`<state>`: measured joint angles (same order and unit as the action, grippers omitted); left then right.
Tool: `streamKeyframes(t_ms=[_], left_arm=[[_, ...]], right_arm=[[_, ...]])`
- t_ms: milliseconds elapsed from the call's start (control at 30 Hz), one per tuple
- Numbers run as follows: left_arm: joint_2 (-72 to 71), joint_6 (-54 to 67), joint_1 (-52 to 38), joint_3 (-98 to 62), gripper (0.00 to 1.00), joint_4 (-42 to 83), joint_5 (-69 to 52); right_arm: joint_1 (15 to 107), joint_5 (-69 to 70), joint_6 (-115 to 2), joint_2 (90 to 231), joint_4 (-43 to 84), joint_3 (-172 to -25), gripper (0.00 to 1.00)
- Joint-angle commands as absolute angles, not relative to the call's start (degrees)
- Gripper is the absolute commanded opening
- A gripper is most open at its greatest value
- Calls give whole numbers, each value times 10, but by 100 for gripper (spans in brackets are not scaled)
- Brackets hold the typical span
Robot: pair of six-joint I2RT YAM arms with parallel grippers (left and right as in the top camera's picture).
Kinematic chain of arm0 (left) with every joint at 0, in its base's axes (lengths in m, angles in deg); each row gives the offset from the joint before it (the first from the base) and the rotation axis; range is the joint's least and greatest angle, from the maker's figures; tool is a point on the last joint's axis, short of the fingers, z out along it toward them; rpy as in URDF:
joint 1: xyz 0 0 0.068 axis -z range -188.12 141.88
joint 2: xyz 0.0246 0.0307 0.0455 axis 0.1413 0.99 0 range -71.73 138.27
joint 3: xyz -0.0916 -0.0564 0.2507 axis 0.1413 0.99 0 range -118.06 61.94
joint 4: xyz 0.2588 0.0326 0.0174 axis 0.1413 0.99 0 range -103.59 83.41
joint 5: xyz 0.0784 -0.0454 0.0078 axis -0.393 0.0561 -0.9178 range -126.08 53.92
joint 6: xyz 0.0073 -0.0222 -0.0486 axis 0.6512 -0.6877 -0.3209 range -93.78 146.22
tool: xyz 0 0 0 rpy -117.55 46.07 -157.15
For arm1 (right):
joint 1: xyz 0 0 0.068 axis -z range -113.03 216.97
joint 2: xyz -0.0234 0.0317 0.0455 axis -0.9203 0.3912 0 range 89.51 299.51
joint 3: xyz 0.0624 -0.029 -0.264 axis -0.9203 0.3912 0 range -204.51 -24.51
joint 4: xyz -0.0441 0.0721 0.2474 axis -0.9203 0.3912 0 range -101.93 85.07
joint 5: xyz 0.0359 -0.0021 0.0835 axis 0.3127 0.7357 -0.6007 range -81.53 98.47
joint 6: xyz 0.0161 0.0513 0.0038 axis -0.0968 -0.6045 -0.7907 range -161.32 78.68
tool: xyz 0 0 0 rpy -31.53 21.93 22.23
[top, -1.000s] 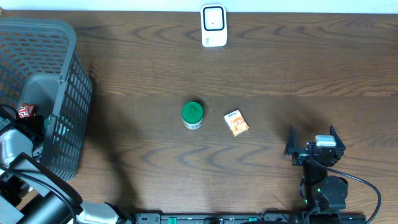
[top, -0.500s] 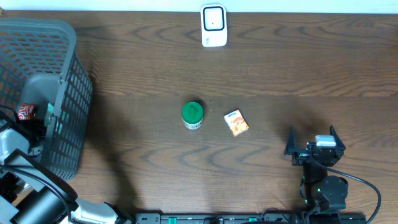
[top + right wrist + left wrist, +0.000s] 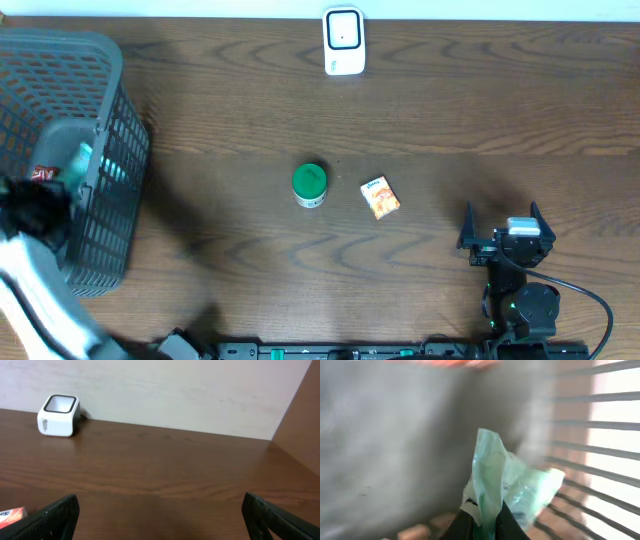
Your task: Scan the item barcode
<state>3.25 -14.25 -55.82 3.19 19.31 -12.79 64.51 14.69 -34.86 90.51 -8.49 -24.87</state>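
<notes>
From overhead, your left gripper sits inside the grey basket, clamped on a pale green packet. The scanner stands well apart at the table's far edge.

Your left wrist view shows the fingers pinching that packet beside the basket's slats.

In the right wrist view, your right gripper gapes wide, holding nothing.

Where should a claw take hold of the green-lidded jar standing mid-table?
The green-lidded jar stands upright, lid facing up, so come straight down and close on its round sides just under the lid. The small orange box lies apart from it, probably leaving enough room to close.
</notes>
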Motion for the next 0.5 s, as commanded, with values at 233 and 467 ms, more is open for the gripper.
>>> streamKeyframes(t_ms=[233,467], left_arm=[[-165,-187,-555,2,7,189,-126],[-172,-202,-555,2,7,148,8]], right_arm=[[651,152,-355,903,-83,-248,99],[651,152,-355,903,-83,-248,99]])
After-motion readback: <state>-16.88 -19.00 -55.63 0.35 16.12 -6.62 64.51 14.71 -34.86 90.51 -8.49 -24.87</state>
